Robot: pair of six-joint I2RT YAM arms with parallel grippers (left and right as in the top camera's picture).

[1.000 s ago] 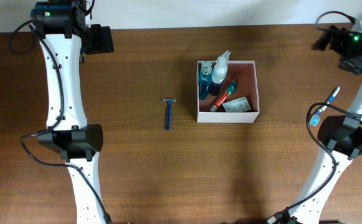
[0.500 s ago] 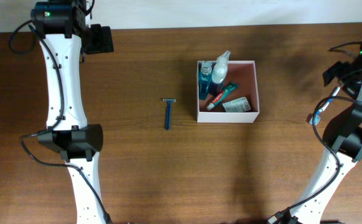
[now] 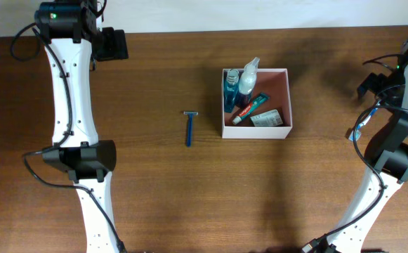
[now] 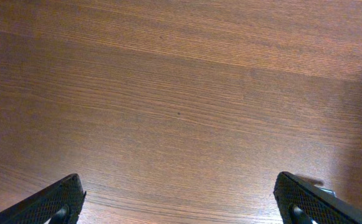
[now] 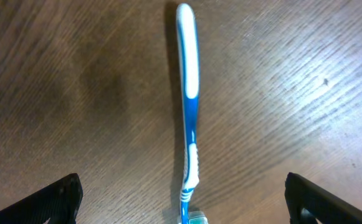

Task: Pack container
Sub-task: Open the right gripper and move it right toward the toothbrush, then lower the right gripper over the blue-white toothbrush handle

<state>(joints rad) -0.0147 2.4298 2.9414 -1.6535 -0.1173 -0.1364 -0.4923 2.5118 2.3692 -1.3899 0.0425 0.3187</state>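
Note:
The container, a square white box with a pinkish-tan inside, stands right of the table's middle. It holds a blue bottle, a clear spray bottle, a red-and-green tube and a small green-and-white carton. A blue razor lies on the table left of it. A blue-and-white toothbrush lies at the right edge. My right gripper is open above it, a jaw on each side, not touching. My left gripper is open and empty at the back left.
The brown wooden table runs to a white wall at the back. Both arms' white links and black bases stand at the left and right sides. The left wrist view shows bare wood and the razor's head at the lower right.
My right gripper has swung from the back right corner forward and come over the toothbrush. The left arm, the container and the razor have not moved.

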